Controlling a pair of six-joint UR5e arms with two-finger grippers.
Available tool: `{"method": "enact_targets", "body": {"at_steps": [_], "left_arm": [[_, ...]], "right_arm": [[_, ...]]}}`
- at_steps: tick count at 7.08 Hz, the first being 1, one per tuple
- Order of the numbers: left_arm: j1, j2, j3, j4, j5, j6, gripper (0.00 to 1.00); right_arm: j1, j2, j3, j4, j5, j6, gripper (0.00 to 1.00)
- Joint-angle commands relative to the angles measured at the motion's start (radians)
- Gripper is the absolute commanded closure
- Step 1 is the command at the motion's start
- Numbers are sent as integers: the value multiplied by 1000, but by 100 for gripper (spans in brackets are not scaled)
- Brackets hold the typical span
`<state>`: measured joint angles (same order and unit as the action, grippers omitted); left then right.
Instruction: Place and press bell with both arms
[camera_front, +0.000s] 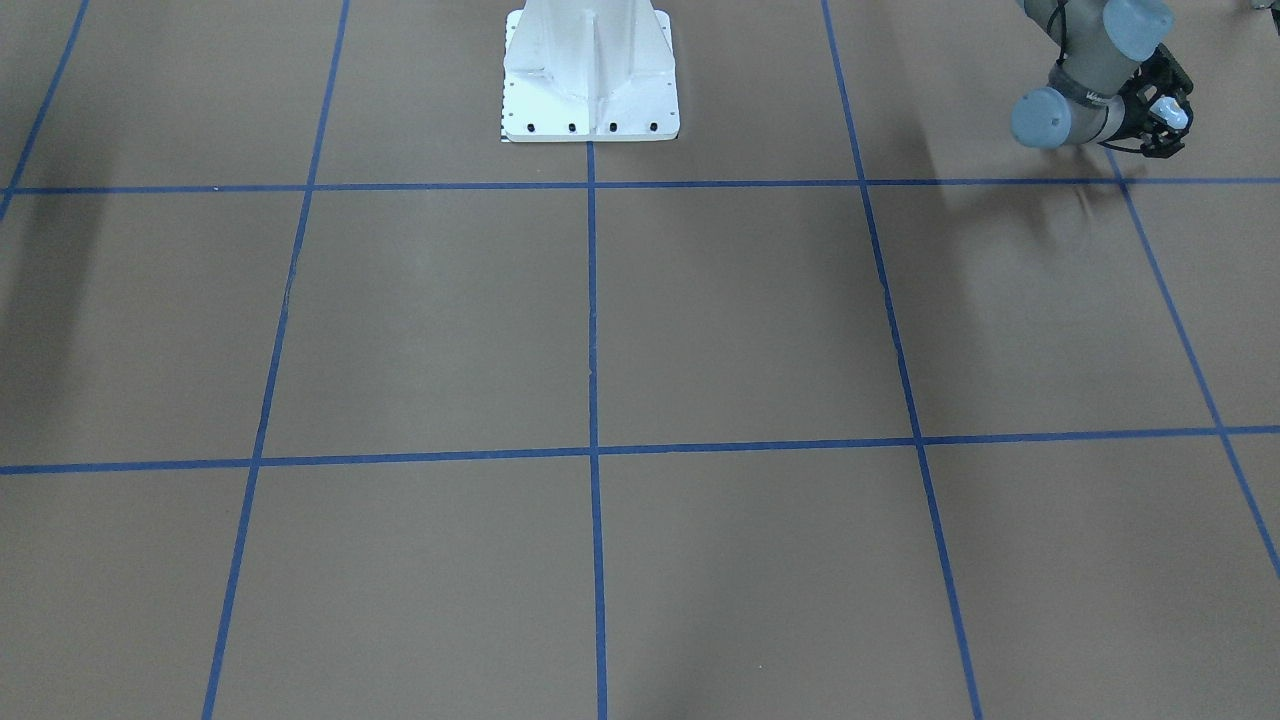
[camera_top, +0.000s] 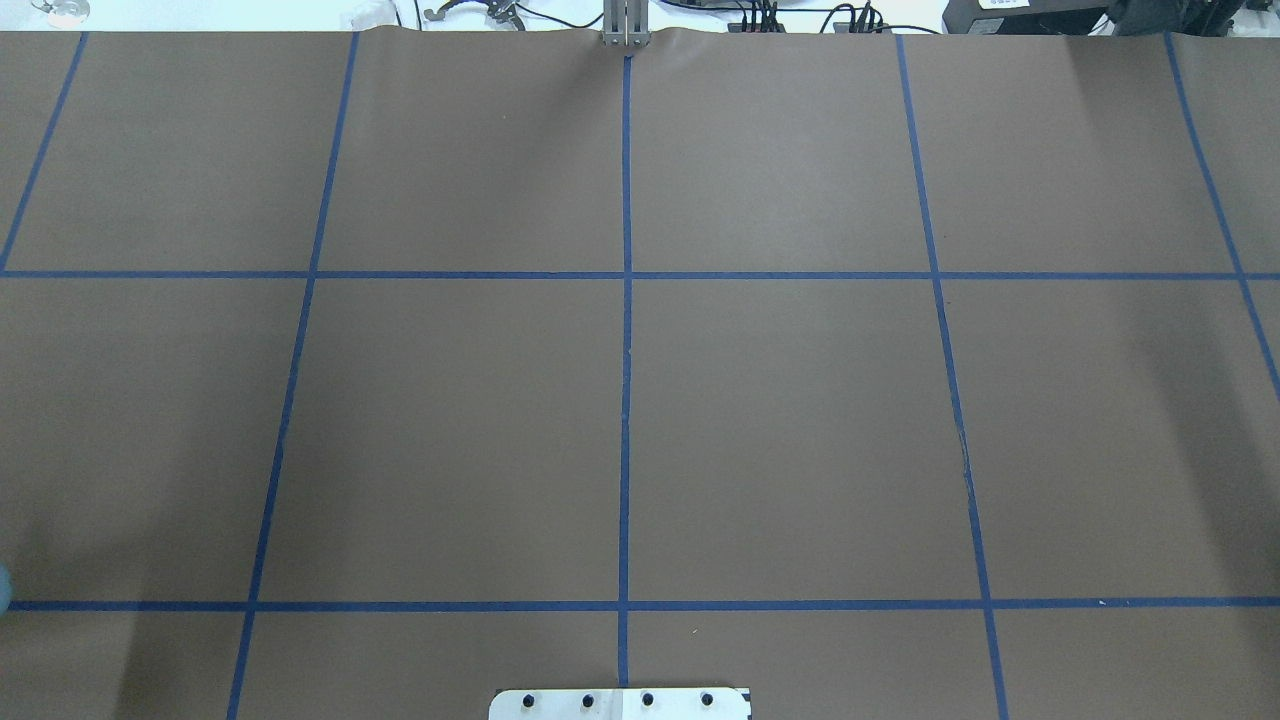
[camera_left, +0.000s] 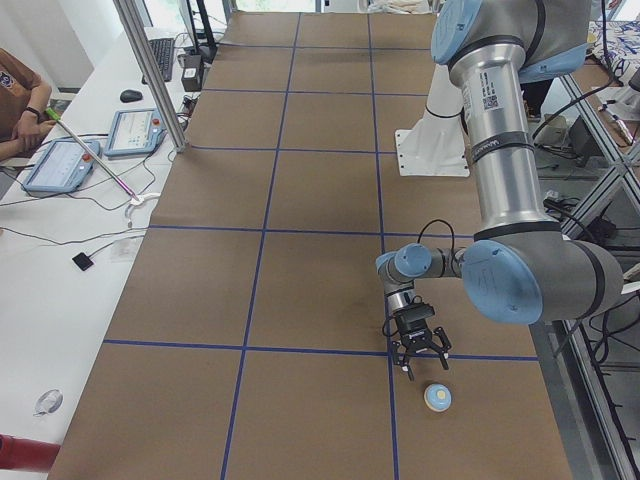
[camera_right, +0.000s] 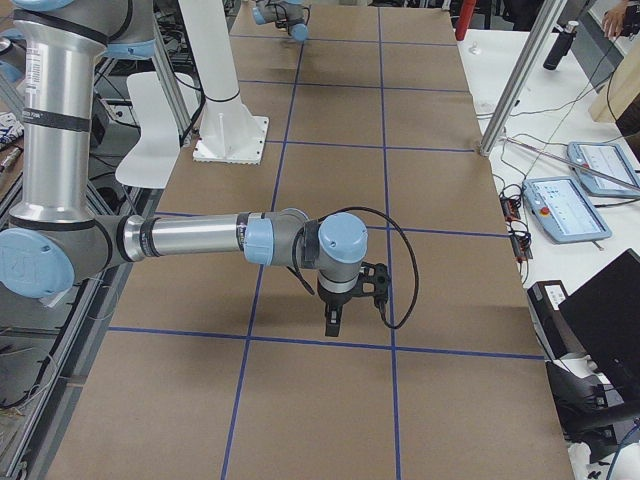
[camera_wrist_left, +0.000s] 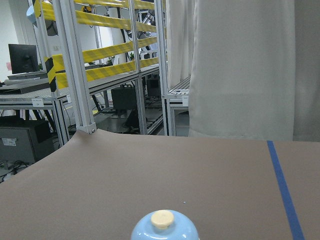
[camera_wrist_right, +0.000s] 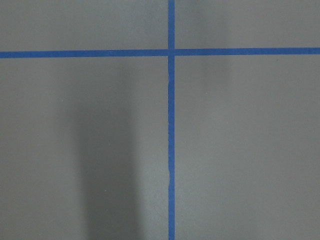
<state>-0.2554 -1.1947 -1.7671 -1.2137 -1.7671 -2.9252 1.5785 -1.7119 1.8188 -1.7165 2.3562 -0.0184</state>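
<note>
The light-blue bell (camera_left: 437, 398) with its cream button stands upright on the brown table near the end on the robot's left. My left gripper (camera_left: 420, 358) hangs just above the table beside the bell, apart from it, with its fingers spread and nothing in them. It also shows at the top right of the front-facing view (camera_front: 1165, 125). The left wrist view shows the bell's top (camera_wrist_left: 164, 227) at the bottom centre. My right gripper (camera_right: 333, 322) points down high over a blue tape line near the table's other end. I cannot tell whether it is open or shut.
The white bolted pedestal (camera_front: 590, 70) stands at the robot's side of the table. Blue tape lines (camera_top: 626, 400) divide the brown table into squares. Tablets (camera_left: 100, 140) and cables lie on the white bench beyond the far edge. Metal frame posts (camera_right: 520, 80) stand there.
</note>
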Motion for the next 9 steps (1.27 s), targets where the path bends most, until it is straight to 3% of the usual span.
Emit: {"method": "enact_targets", "body": {"at_steps": [1,5,9], "left_arm": [[13,0,55,-44,1,-5,0],[31,4,139,-127,1,-3,0],[51,4,150,-136,-3,-15,2]], "right_arm": [[0,0,1,0,0,0,0],[0,-2,20,-2,0,0,0],[2,-2,42,-5,-3,0,0]]}}
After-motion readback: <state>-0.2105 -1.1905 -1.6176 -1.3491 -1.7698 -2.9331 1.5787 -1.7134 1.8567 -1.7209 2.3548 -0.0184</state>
